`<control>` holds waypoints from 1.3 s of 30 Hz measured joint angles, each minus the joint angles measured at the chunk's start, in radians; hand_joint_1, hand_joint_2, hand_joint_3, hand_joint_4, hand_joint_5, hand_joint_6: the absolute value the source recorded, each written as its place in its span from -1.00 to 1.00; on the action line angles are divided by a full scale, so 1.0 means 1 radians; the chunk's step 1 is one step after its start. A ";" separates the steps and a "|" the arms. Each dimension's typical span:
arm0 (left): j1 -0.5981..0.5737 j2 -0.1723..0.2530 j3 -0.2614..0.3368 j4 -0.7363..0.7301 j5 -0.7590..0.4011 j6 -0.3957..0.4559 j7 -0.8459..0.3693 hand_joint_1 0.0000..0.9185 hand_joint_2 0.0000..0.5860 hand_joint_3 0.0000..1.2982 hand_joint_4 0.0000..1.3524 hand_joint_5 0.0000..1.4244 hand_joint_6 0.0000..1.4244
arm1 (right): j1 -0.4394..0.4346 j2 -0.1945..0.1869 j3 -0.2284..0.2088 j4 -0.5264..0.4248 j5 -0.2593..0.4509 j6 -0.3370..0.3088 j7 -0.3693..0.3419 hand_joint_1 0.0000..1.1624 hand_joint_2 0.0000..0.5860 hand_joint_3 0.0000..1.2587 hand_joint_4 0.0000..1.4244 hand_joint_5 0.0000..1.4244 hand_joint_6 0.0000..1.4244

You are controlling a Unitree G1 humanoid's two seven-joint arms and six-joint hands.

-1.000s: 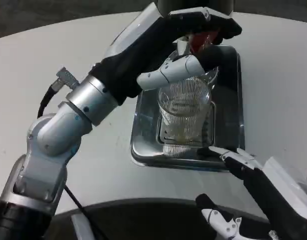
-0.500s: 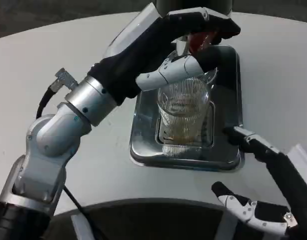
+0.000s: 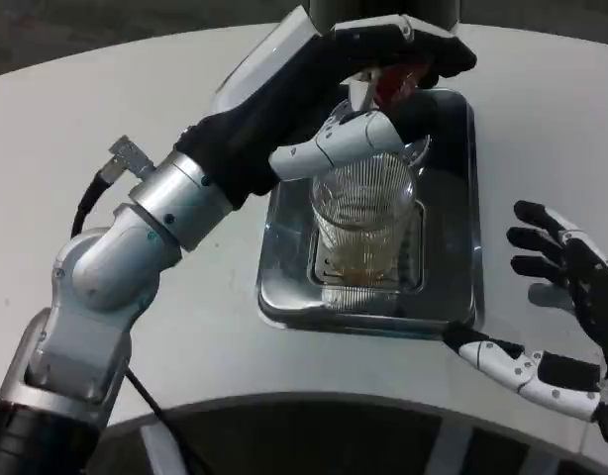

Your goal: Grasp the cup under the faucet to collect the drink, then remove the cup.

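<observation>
The ribbed glass cup (image 3: 364, 230) stands in the centre of the frame on the steel drip tray (image 3: 284, 259), under the faucet (image 3: 361, 91), with only a thin amber layer of drink at its bottom. The left hand (image 3: 368, 94) reaches in at the top centre, one white finger lying across the cup's rim; whether it truly grips the cup or works the red tap lever (image 3: 398, 79) is hard to tell from here. The right hand (image 3: 557, 327), lower right over the white counter (image 3: 106, 119), is spread wide and holds nothing. The risk: pulling the cup away early leaves it nearly empty, and a loose hold on smooth glass could tip it against the tray's lip.
</observation>
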 measured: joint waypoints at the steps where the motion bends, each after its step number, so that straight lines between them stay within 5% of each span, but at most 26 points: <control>1: 0.001 0.000 -0.001 -0.001 0.001 0.000 0.002 -1.00 -0.82 -0.32 -0.46 -0.41 -0.56 | -0.004 0.002 0.000 0.022 0.019 -0.022 -0.017 0.64 -0.43 -0.77 -0.73 -0.65 -0.61; 12: 0.003 -0.002 -0.001 -0.009 0.022 0.000 0.009 -1.00 -0.82 -0.32 -0.46 -0.40 -0.56 | -0.051 0.015 0.005 0.240 0.159 -0.251 -0.151 0.63 -0.47 -0.79 -0.77 -0.67 -0.62; 22: 0.004 -0.005 -0.002 -0.009 0.025 0.001 0.014 -1.00 -0.82 -0.32 -0.46 -0.40 -0.56 | -0.132 0.026 0.018 0.459 0.174 -0.389 -0.233 0.60 -0.48 -0.79 -0.77 -0.67 -0.62; 39: 0.002 -0.009 -0.008 -0.007 0.030 0.001 0.028 -1.00 -0.82 -0.32 -0.46 -0.40 -0.56 | -0.303 0.034 0.035 0.708 0.162 -0.472 -0.333 0.59 -0.50 -0.81 -0.74 -0.65 -0.60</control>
